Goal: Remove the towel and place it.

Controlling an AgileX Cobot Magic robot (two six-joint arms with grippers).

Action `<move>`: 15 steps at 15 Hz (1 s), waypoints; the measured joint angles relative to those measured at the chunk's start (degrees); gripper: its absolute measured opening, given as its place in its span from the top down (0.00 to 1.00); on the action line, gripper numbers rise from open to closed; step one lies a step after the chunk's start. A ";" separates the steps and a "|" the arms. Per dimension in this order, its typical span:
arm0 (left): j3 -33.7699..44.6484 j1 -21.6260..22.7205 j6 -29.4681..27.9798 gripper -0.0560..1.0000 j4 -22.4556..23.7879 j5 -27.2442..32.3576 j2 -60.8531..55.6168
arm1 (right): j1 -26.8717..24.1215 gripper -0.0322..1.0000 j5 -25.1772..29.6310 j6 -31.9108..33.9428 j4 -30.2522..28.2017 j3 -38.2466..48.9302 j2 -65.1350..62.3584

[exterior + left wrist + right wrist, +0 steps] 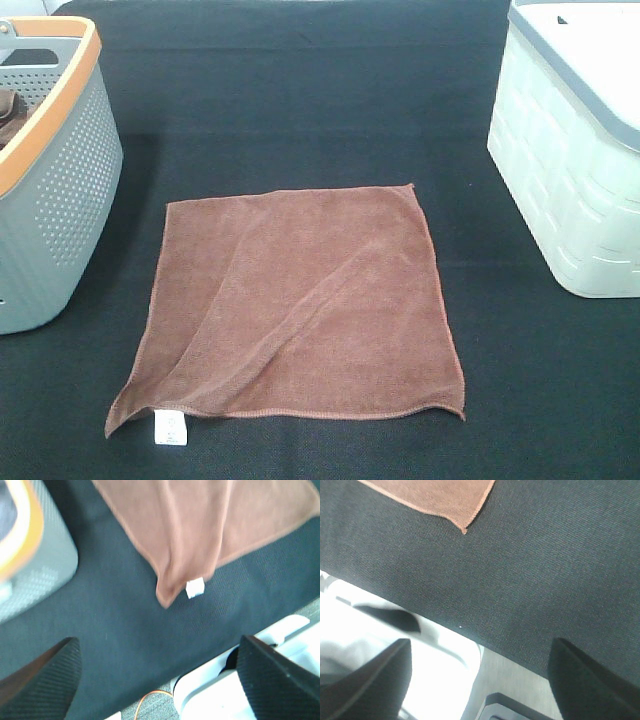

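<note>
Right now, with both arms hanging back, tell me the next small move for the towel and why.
Probably bring the left gripper forward and down onto the tagged corner of the towel. The towel lies spread on the black table, untouched; both grippers are open and empty, and that corner sits closest ahead of the left fingers, slightly puckered, so easier to pinch.

Towel (300, 305) is lying spread on the table (300, 90), midway between the perforated basket (60, 190) at far left and the lidded bin (575, 170) at far right; its tag (171, 428) is sitting at the near-left corner.
</note>
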 joint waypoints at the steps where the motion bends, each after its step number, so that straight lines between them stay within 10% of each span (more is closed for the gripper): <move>1: 5.73 0.00 0.00 0.18 0.00 0.00 -6.42 | 0.00 0.28 -0.86 -0.11 0.00 4.07 -8.19; 8: 24.87 0.00 5.44 0.18 -0.52 -3.44 -27.96 | 0.00 0.28 -2.23 -0.11 -0.63 7.62 -32.03; 15: 26.70 0.00 13.58 0.18 -5.21 -10.43 -31.40 | 0.00 0.28 -2.23 0.34 -3.38 7.62 -34.38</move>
